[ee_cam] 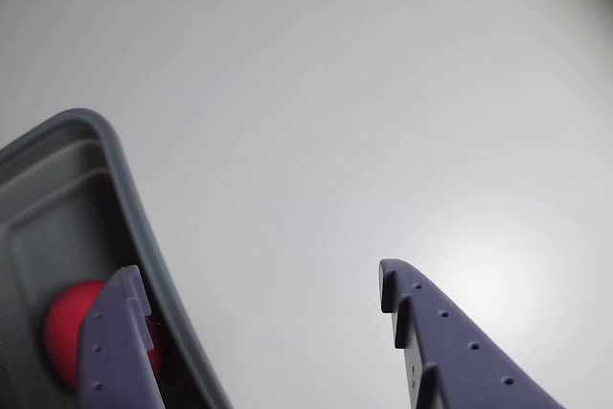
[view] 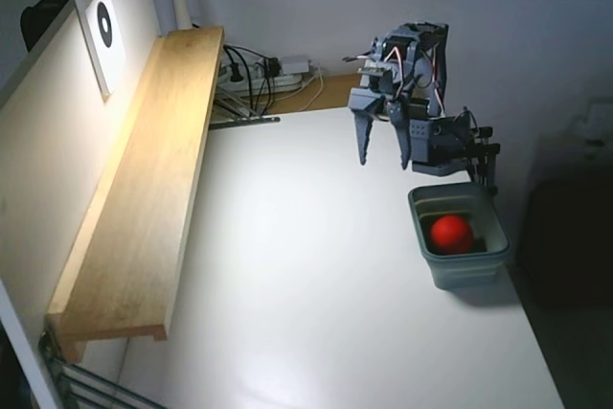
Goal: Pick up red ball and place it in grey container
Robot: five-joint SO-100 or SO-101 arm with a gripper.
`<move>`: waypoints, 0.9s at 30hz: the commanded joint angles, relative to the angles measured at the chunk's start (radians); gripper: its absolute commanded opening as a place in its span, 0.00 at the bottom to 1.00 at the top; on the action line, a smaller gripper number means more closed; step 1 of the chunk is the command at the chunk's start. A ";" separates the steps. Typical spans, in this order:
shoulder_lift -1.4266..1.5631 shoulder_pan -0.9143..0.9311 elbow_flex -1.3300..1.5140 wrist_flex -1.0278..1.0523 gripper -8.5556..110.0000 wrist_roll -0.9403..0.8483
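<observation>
End effector (ee_cam: 259, 280) spread wide – holding nothing (raised above the table), red ball (view: 450, 233) inside grey container (view: 472, 270)

Slate-blue plastic arm (view: 421, 93), red and white wires, toothed, dimpled end effector (ee_cam: 259, 280) fingers (ee_cam: 450, 332).

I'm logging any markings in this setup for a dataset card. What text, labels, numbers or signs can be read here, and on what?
No readable text in either view.
White card on the left wall in the fixed view: a black ring symbol only, no letters.
Red ball, grey container, claw: unmarked.
</observation>
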 commanded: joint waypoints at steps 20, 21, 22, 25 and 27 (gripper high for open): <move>0.051 0.527 -0.207 0.362 0.18 0.002; 0.051 0.545 -0.213 0.375 0.18 0.002; 0.052 0.572 -0.222 0.392 0.17 0.002; 0.054 0.642 -0.244 0.439 0.16 0.002; 0.056 0.692 -0.260 0.472 0.14 0.002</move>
